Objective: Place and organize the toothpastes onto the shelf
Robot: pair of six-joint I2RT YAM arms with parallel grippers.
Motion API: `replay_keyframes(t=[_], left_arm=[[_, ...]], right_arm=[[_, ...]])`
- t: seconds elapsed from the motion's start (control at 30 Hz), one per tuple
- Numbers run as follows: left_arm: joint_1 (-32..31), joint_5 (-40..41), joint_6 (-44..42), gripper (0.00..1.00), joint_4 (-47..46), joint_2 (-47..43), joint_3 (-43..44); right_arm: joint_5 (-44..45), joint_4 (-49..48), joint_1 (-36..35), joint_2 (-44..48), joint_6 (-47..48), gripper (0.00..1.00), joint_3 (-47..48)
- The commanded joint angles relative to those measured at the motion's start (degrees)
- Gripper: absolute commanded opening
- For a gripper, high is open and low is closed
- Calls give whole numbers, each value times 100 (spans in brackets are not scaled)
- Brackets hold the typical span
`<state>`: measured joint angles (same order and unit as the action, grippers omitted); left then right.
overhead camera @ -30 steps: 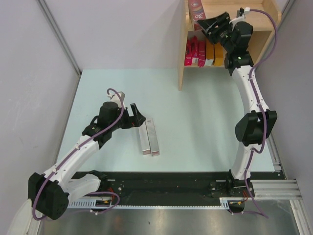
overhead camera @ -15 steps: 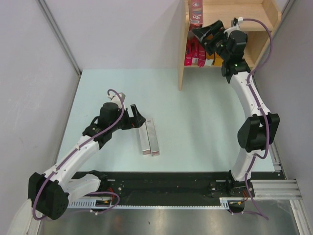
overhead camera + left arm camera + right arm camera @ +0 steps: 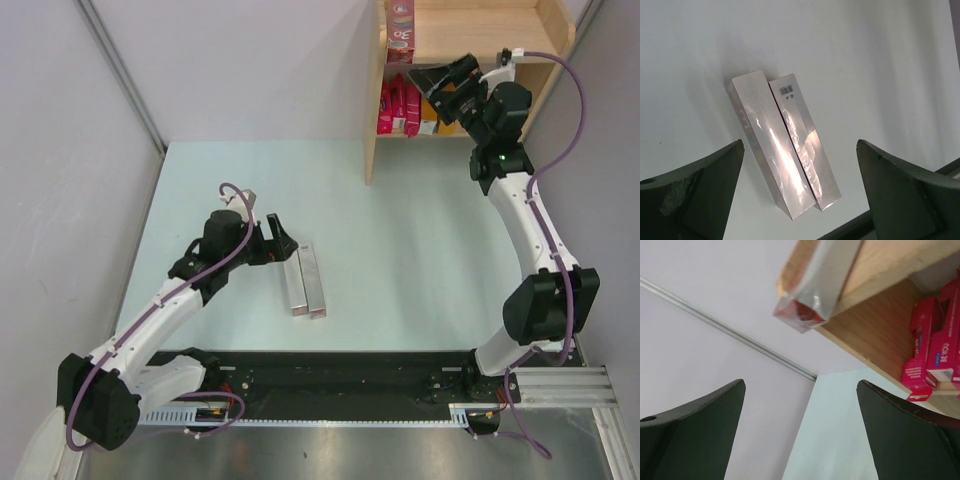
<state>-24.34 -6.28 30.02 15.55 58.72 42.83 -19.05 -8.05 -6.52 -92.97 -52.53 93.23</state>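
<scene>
Near the left of the pale desk (image 3: pixel 420 270), two silver-grey cartons (image 3: pixel 305 281) lie flat, side by side with their long sides touching and their length running near to far. The left gripper (image 3: pixel 284 236) hangs just at their far left end with its jaws spread wide and nothing between them. In the left wrist view both cartons lie in the gap between the fingers, untouched.

At the far right stands the shelf (image 3: pixel 371 130), a light wooden unit. The right gripper (image 3: pixel 428 82) hovers in front of it, at about the height of the upper board, jaws wide apart and empty. Magenta-pink cartons (image 3: pixel 398 106) sit side by side at the left end of the lower board, with an orange-yellow carton (image 3: pixel 429 113) on their right, partly hidden by the gripper. On the upper board, at its left end, lies a dark red carton (image 3: pixel 400 24); the right wrist view shows its near end jutting past the board's front edge.
</scene>
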Motion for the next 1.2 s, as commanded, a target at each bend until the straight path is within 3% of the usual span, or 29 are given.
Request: replay_keyframes(t=[0.0,0.23,0.7,1.17], left_arm=[[-36,-57,-14,100,-96,43,24],[-36,197,-14,97,97,193,-37],[-53,128,4,87,-17,658,-319],[-291,162,92,82,-324,1511,-170]], right_arm=[[59,-118,-112,542,419,99,-24],[392,601,-560,1140,1296,99,-621],[1737,1464,-2265,2011,2282,98,-2318],[2142,1676,-2995,2555,2072,98,-3873]])
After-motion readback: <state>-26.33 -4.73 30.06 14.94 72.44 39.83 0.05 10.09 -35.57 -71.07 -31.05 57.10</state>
